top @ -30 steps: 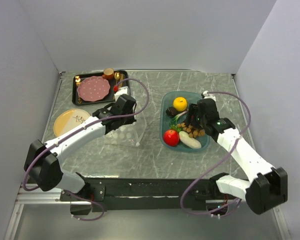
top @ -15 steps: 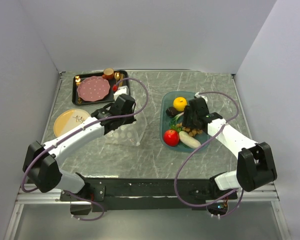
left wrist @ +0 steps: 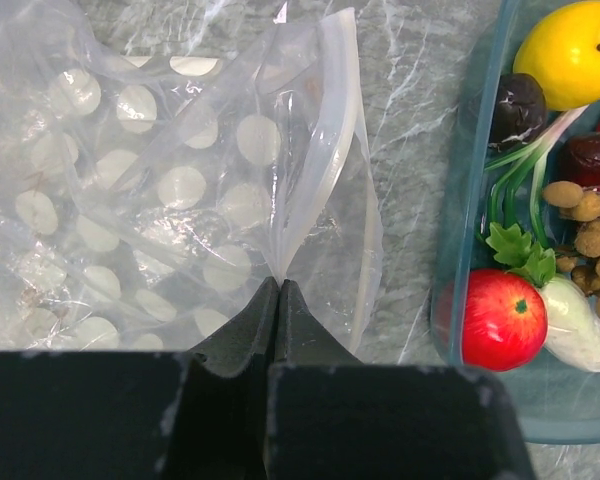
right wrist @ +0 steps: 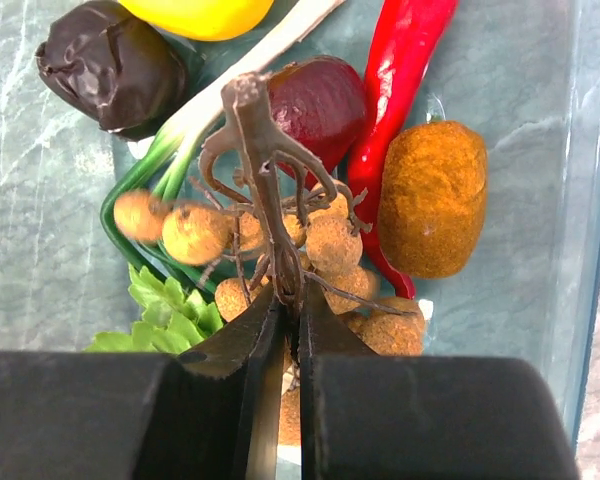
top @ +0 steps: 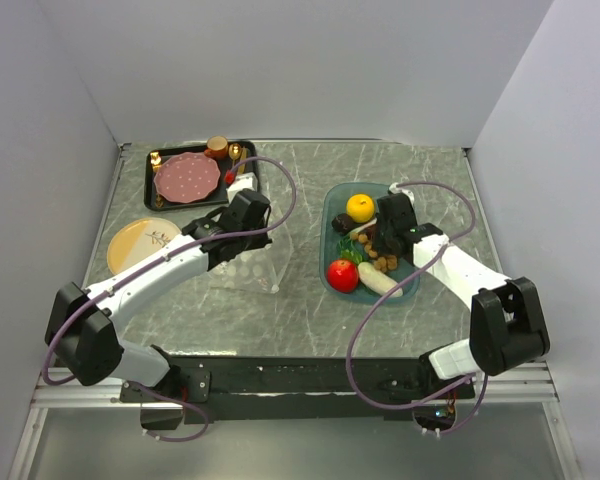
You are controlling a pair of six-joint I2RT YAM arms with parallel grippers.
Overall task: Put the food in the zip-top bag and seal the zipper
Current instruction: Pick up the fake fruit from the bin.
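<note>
Fingers at right pinch nut cluster stem, left fingers clamp zip-top bag.

Quick count: one dotted zip-top bag, one teal tray holding one each of yellow fruit, red apple, white oblong piece, nut cluster, red chili, green onion, leafy sprig, dark wrinkled lump, dark-red lump and orange-brown lump. Also one pink dotted plate, one yellow plate, one brown cup.
</note>
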